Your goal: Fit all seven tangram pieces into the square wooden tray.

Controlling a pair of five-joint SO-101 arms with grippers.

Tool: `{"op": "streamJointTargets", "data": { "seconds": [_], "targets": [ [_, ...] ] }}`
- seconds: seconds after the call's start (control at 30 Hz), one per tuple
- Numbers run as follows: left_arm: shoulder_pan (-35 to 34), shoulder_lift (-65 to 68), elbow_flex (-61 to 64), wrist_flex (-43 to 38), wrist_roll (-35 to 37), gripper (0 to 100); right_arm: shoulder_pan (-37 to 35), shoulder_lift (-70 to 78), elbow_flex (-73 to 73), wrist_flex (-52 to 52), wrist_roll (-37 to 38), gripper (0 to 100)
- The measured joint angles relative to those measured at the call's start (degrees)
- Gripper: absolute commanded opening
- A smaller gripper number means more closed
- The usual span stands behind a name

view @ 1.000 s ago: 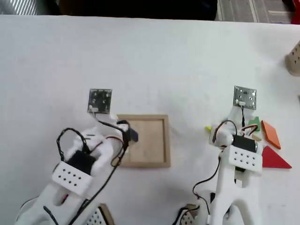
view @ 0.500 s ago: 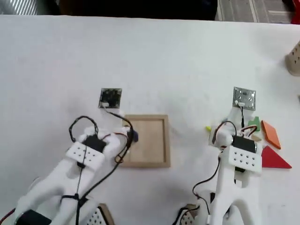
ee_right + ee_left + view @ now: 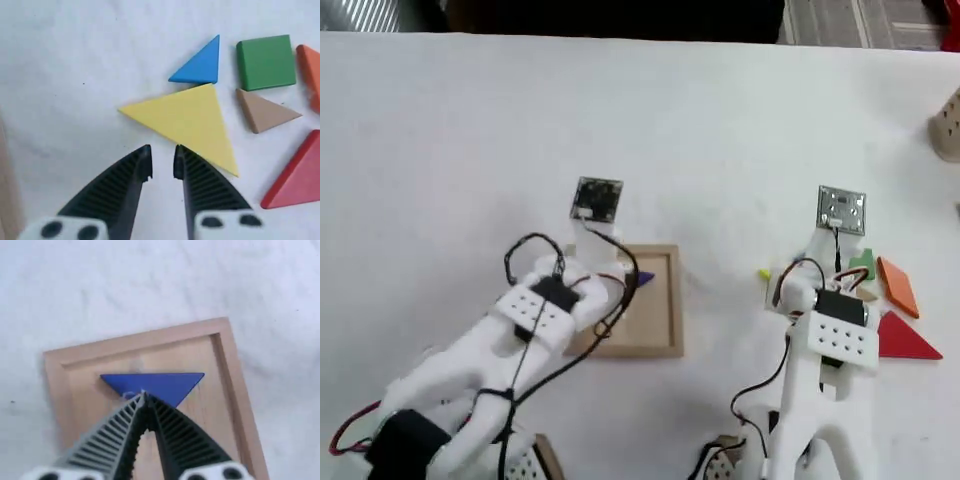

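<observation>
Left pincer point(image 3: 145, 398): is shut with its tips at the blue triangle point(image 3: 162, 382) — over the tray point(image 3: 140, 338).
Right pincer point(image 3: 162, 162): is hanging a bit apart — near the yellow triangle point(image 3: 192, 120).

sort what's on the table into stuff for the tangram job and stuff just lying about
For the job: wooden tray, dark blue triangle under the left end effector, yellow triangle, light blue triangle, green square, tan triangle, red triangle, orange piece.

Lying about: perforated beige object, far right in the high view.
</observation>
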Motion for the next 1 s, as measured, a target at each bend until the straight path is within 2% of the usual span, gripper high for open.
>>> {"op": "streamJointTargets", "data": {
  "seconds": [0.33,0.43,0.67,0.8,1.0],
  "targets": [
    [1.23,1.23,-2.11,-0.26,0.0,3,0.0,0.0,0.0,0.0,0.0,8.0],
    [3.08,1.32,-2.11,-3.34,-0.09,3,0.0,0.0,0.0,0.0,0.0,8.0],
    [4.4,14.77,-8.97,-8.62,0.0,2,0.0,0.0,0.0,0.0,0.35,8.0],
    [3.78,22.15,-13.63,-8.62,0.0,2,0.0,0.0,0.0,0.0,0.35,8.1],
    [3.78,21.45,-14.86,-2.37,0.0,2,0.0,0.0,0.0,0.0,0.35,8.2]
  ]
}}
